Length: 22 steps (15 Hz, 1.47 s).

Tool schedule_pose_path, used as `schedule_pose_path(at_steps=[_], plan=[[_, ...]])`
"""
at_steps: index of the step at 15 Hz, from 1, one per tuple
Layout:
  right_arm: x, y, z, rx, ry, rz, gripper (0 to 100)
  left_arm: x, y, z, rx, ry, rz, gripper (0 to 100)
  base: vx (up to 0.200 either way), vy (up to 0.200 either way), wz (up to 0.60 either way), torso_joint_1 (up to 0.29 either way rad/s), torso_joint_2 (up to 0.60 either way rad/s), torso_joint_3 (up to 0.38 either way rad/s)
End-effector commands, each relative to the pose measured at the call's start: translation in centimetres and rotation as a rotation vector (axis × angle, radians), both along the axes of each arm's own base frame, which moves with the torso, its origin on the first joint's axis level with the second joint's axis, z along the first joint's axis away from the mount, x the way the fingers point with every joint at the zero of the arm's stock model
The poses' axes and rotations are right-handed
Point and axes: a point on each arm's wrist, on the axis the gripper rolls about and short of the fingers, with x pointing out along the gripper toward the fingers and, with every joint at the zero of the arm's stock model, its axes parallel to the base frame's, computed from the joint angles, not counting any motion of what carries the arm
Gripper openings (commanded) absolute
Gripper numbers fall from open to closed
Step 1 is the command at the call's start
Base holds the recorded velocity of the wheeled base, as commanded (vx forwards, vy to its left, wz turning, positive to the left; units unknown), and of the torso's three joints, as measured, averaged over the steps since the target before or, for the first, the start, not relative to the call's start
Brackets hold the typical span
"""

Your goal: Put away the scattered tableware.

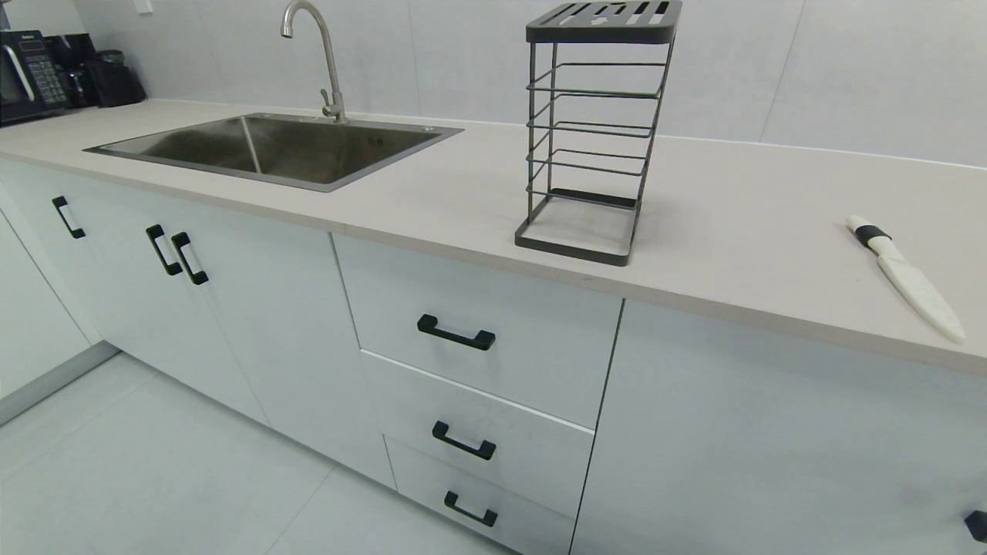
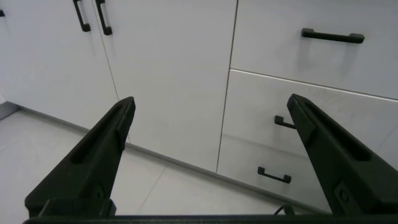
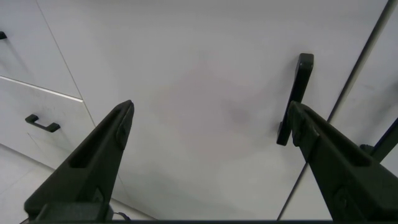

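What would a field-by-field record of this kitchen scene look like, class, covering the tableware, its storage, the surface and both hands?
Tableware: white knife with a black band, lying flat
Storage: black wire rack with a slotted top, upright, nothing seen in it
Surface: beige countertop, holding both
Relation: knife apart from rack, on the robot's right
Fixture: stainless steel sink, left of rack
Left hand: open, facing white drawers
Right hand: open, facing white cabinet door

Kitchen, domestic type: steel sink (image 1: 193, 143) with gooseneck tap (image 1: 331, 77) set in long pale countertop (image 1: 732, 200), white cabinets (image 1: 254, 308) and drawers (image 1: 540, 362) with black handles (image 1: 455, 333) below, microwave (image 1: 23, 77) in far corner, wire rack (image 1: 605, 23) and white knife (image 1: 910, 281) on top.
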Motion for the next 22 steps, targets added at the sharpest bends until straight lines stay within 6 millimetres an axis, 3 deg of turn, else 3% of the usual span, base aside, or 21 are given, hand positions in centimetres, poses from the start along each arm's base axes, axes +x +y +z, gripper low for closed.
schedule_pose_path(at_steps=[1, 10, 13, 18, 22], plan=[[0.01, 0.0, 0.0, 0.0, 0.002, 0.0, 100, 0.01, -0.01, 0.0, 0.0, 0.002, -0.003, 100, 0.0, 0.0, 0.0, 0.0, 0.0, 0.0], [0.01, 0.0, 0.0, -0.003, 0.002, 0.002, 100, 0.01, -0.18, 0.02, -0.015, -0.001, -0.081, 100, 0.0, 0.0, 0.0, 0.0, 0.0, 0.0], [0.01, 0.0, 0.0, -0.002, 0.002, 0.003, 100, 0.02, -0.26, -0.1, -0.011, 0.008, -0.116, 100, 0.0, 0.0, -0.6, 0.005, 0.0, 0.002], [0.01, 0.0, 0.0, -0.002, 0.002, 0.002, 100, 0.04, -0.17, -0.62, 0.052, 0.054, -0.072, 100, 0.0, 0.0, 0.0, 0.0, 0.0, 0.0], [0.01, 0.0, 0.0, 0.0, 0.002, 0.002, 100, 0.05, -0.11, -0.65, 0.034, 0.058, -0.047, 100, 0.0, 0.0, -0.45, 0.003, 0.0, -0.001]])
